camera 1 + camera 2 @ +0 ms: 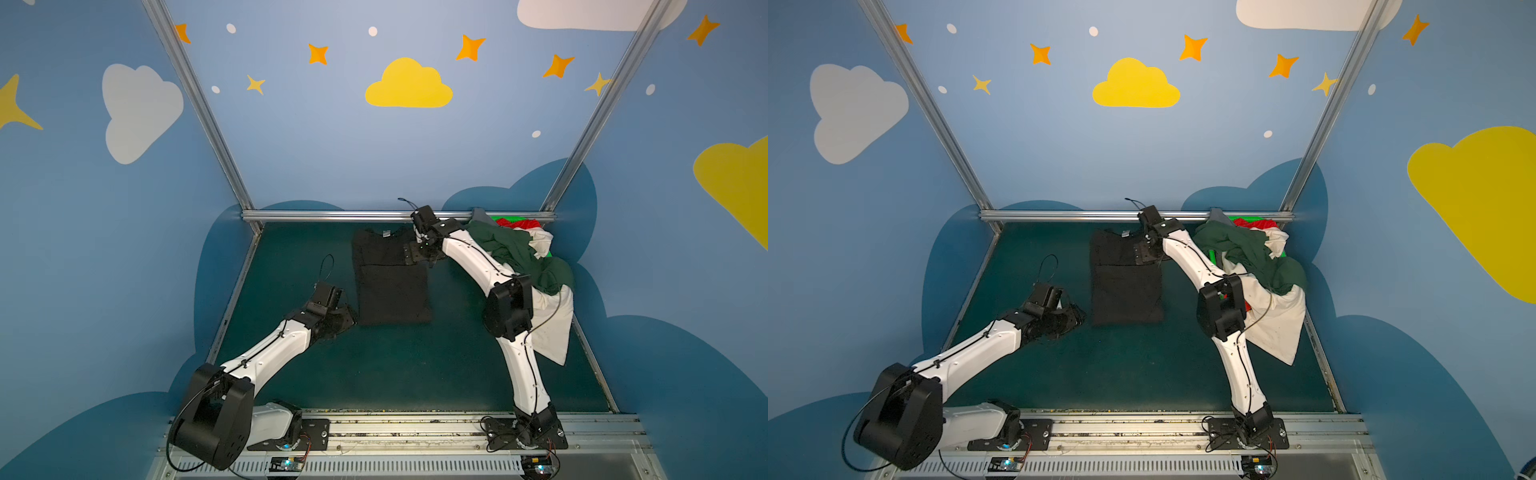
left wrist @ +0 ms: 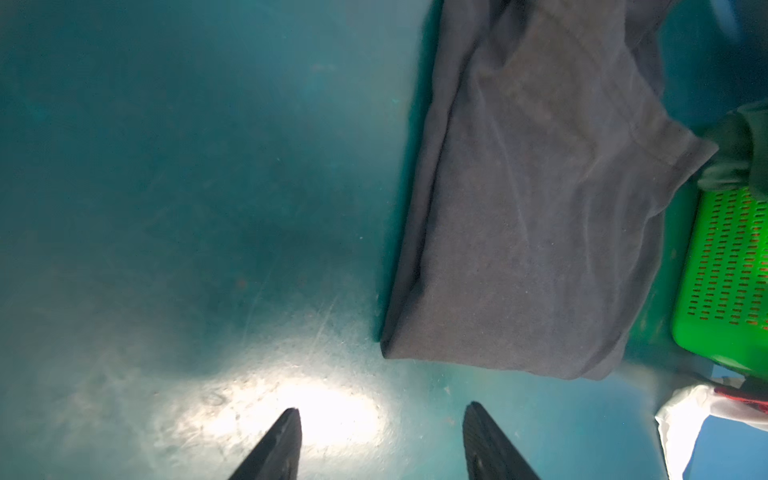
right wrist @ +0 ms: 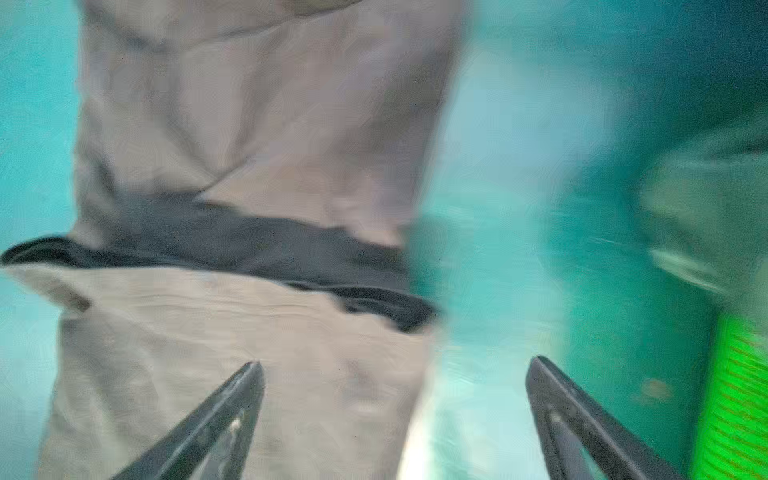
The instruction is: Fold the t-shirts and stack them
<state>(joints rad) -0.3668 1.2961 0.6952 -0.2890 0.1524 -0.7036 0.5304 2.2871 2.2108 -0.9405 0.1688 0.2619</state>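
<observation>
Black t-shirt (image 1: 390,286): folded into a long rectangle and lying flat, with the collar and neck label at the far end. Its far right edge sits under the right gripper (image 3: 395,365); one fingertip is over the cloth, the other is off it. Its near left corner lies just ahead of the left gripper (image 2: 380,409), not touching.

Dark green t-shirt (image 1: 519,253), white t-shirt (image 1: 552,328) and red t-shirt (image 1: 519,225): unfolded and heaped together to the right of the right gripper. Green is on top, white hangs down on the near side, and little of the red shows.

From high at six o'clock, both top views overlook my whole tabletop (image 1: 374,374); both wrist cameras look closely at the black shirt (image 2: 540,208).
</observation>
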